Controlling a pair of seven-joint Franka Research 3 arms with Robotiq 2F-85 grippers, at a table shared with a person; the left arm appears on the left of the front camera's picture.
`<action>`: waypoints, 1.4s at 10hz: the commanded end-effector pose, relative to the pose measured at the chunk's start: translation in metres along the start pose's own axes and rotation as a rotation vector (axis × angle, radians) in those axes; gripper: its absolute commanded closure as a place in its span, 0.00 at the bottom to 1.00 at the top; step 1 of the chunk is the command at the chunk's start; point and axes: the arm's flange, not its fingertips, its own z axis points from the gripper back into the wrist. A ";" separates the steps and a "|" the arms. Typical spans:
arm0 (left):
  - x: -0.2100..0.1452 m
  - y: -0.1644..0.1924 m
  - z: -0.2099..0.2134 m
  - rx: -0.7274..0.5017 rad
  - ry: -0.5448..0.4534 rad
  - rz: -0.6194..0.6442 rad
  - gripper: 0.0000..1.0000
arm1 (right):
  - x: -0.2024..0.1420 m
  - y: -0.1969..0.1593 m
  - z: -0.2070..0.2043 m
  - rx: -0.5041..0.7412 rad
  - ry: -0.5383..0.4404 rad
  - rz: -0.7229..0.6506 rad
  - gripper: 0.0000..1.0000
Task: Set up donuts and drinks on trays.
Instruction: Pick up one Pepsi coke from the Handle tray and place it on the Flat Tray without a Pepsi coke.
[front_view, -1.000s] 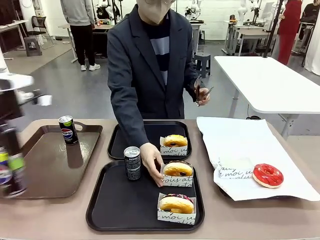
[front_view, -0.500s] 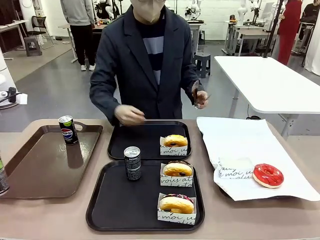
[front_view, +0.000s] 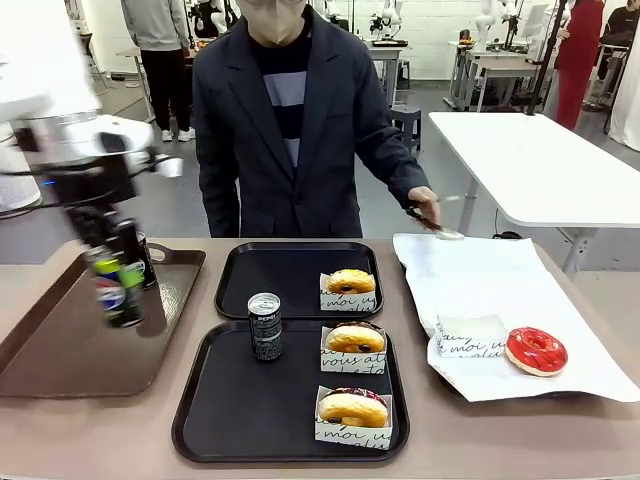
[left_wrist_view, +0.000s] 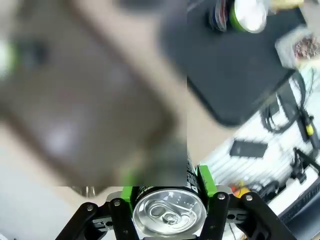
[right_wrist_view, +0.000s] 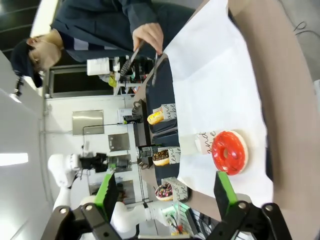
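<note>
While a black, silver-topped Pepsi can (front_view: 118, 290) hangs clamped in the left gripper's (left_wrist_view: 167, 187) green pads at the front view's left, above the brown rectangular tray (front_view: 60, 350), a dark grey slim can (front_view: 265, 326) stands on the near black square plastic tray (front_view: 240, 410), lower centre, beside two paper-sleeved golden donuts (front_view: 356, 340). The right gripper (right_wrist_view: 166, 192) gapes open.

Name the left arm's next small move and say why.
Probably carry the Pepsi can, shut in the left claw at the brown tray, across to the far black tray, onto its bare left half: that tray holds one sleeved donut but no drink.
</note>
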 end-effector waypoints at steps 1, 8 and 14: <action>0.071 0.009 0.007 0.041 -0.021 0.040 0.42 | -0.001 0.000 0.000 0.011 0.001 0.003 0.00; 0.110 0.007 -0.017 0.016 -0.045 0.015 0.42 | -0.001 0.000 0.000 0.011 0.001 0.003 0.00; 0.171 0.001 -0.028 0.008 -0.155 0.006 0.42 | -0.001 0.000 0.000 0.011 0.001 0.003 0.00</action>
